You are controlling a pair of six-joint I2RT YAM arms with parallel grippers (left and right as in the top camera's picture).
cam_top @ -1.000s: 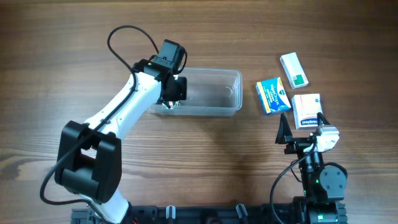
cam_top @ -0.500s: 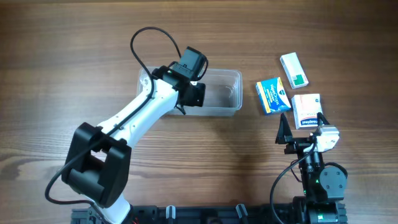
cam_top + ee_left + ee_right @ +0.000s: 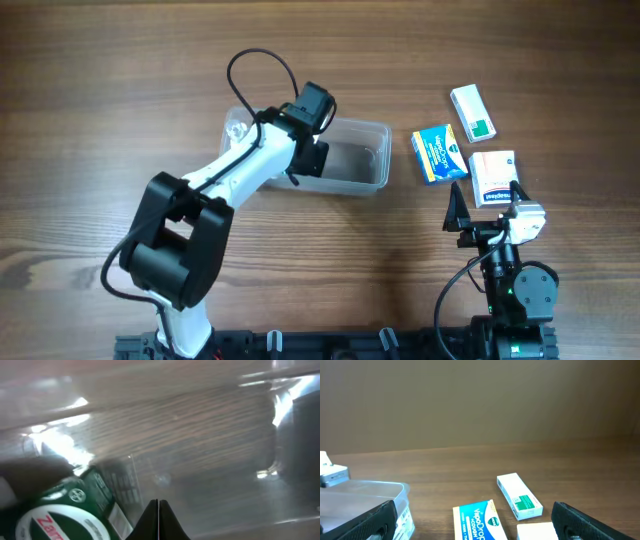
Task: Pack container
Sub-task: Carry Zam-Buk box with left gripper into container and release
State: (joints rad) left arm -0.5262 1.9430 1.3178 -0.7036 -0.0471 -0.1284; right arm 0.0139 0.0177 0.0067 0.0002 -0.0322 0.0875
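Pinched fully shut with nothing between its tips, the left gripper (image 3: 158, 516) reaches down inside the container (image 3: 372, 170), a clear tub standing on the wooden tabletop (image 3: 120, 90) about midway along its far edge, though set in from it. The white left arm (image 3: 235, 175) stretches from the near edge to the tub and covers much of its left and middle from overhead, leaving only the right end in plain sight. From the left wrist camera, a green-labelled pack (image 3: 65, 510) with red lettering on a white oval lies just left of the closed fingertips, seen amid glare from the clear plastic; whether it is a bottle or a box cannot be told. Toward the right side of the tabletop, the right gripper (image 3: 487, 208) stands spread wide and holds nothing, low over the near-right part of the surface. Just beyond it lies a white-and-blue box (image 3: 492, 176), with a blue box (image 3: 437, 153) close beside that on its left and a white-and-green box (image 3: 472, 111) farther back, all three well clear of the tub's right end.
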